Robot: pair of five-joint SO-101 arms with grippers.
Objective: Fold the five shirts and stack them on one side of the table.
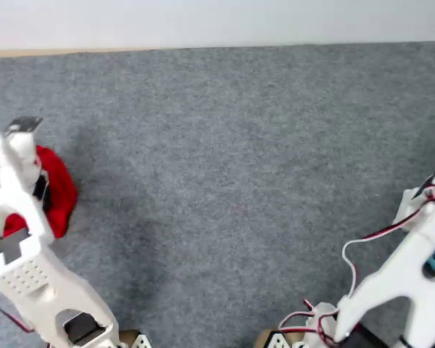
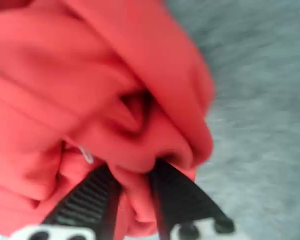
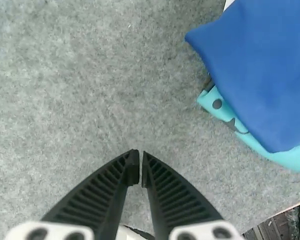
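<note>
High view: a red shirt (image 1: 60, 194) is found bunched at the counter's (image 1: 239, 145) left edge.
Left wrist view: the left gripper (image 2: 135, 175) is clamped on the red shirt (image 2: 90, 75).
Right wrist view: the right gripper (image 3: 140, 167) is held closed and empty over the counter. A blue shirt (image 3: 260, 65) is laid on a teal shirt (image 3: 290, 157) nearby.

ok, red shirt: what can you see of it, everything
The red shirt is soft cloth, bunched into thick rounded folds, not folded flat. It is over the grey felt-like table cover on the robot's left, partly hidden by the left arm. The left gripper is shut on a pinch of it, cloth squeezed between its black ribbed fingers. A small pale tag shows among the folds.
</note>
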